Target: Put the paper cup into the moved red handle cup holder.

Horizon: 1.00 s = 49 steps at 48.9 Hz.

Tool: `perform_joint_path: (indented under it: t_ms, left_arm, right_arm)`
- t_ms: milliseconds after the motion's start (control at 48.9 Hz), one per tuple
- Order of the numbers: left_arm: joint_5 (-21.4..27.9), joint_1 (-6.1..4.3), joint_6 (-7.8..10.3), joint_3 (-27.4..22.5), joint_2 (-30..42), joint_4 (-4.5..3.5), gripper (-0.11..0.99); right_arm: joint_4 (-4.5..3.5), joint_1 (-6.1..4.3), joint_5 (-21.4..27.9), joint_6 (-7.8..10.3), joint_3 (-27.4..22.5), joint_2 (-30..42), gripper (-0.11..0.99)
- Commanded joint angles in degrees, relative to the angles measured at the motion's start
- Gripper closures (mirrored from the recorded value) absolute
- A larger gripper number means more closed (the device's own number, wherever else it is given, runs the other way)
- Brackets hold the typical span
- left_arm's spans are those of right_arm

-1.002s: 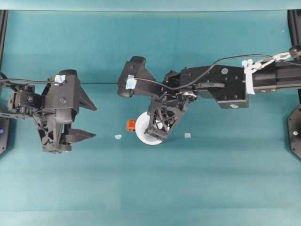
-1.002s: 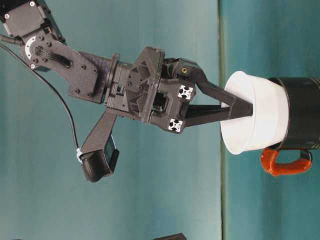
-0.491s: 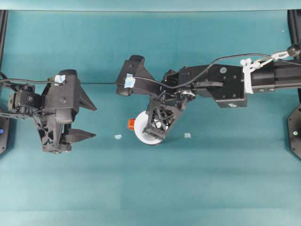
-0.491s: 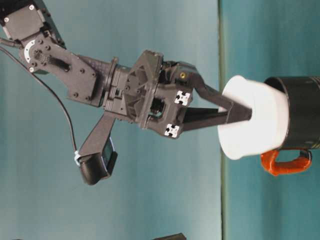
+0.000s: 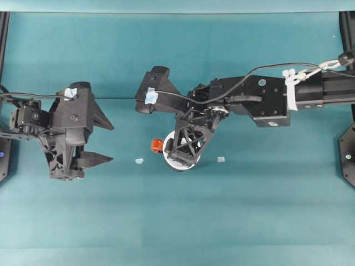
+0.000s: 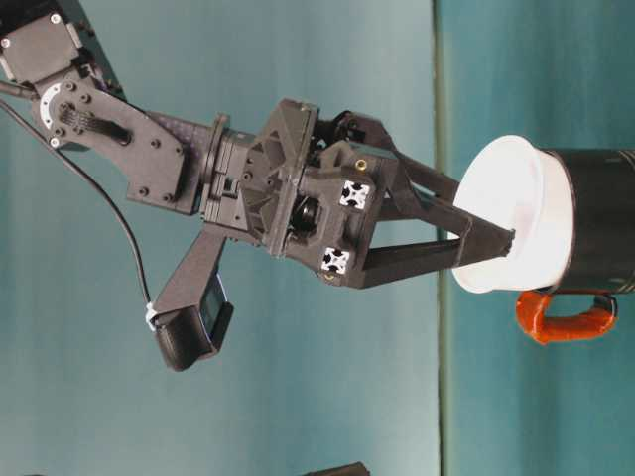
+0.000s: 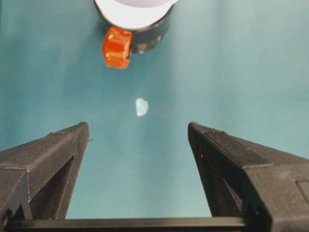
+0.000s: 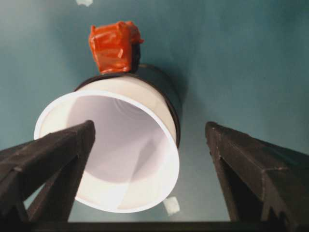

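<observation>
The white paper cup (image 5: 173, 164) (image 6: 516, 213) (image 8: 120, 154) sits tilted inside the black red handle cup holder (image 6: 600, 228) (image 8: 169, 92) near the table's middle. The holder's red-orange handle (image 5: 157, 145) (image 8: 113, 46) points toward the left arm. My right gripper (image 5: 186, 158) (image 6: 486, 223) (image 8: 149, 126) hovers over the cup's mouth, open, its fingers spread to either side of the rim. My left gripper (image 5: 111, 143) (image 7: 139, 128) is open at the table's left, holding nothing. In its wrist view the cup (image 7: 135, 9) and holder (image 7: 149, 38) lie ahead of it.
Two small pale tape bits lie on the teal table, one (image 5: 139, 161) (image 7: 141, 106) between the left gripper and the holder, one (image 5: 221, 159) right of the holder. Black frame posts (image 5: 348, 155) stand at the table's side edges.
The right gripper's fingers have spread apart and let go of the paper cup's rim. The cup has settled deeper into the holder. The left arm has not moved.
</observation>
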Motion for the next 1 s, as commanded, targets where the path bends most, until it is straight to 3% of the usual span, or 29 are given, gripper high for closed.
perform_joint_path:
  t_ms: [0,245,552,981]
  left_arm:
    - [-0.4,-0.09,0.00,-1.3,-0.3,0.09,-0.02]
    - [-0.4,-0.09,0.00,-1.3,-0.3,0.09,-0.02]
    - [-0.4,-0.26,0.00,-1.3,-0.3,0.09,-0.02]
    - [-0.4,-0.35,0.00,-1.1,-0.5,0.09,-0.02]
  right_arm:
    - [0.18,0.26,-0.2,0.18,-0.9,-1.1,0.11]
    - [0.18,0.26,0.0,0.26,-0.8,-1.4,0.11]
    - [-0.79,0.26,0.3,0.18,-0.1,-6.5,0.12]
    - [-0.79,0.97,0.3,0.18,0.3,-12.0,0.12]
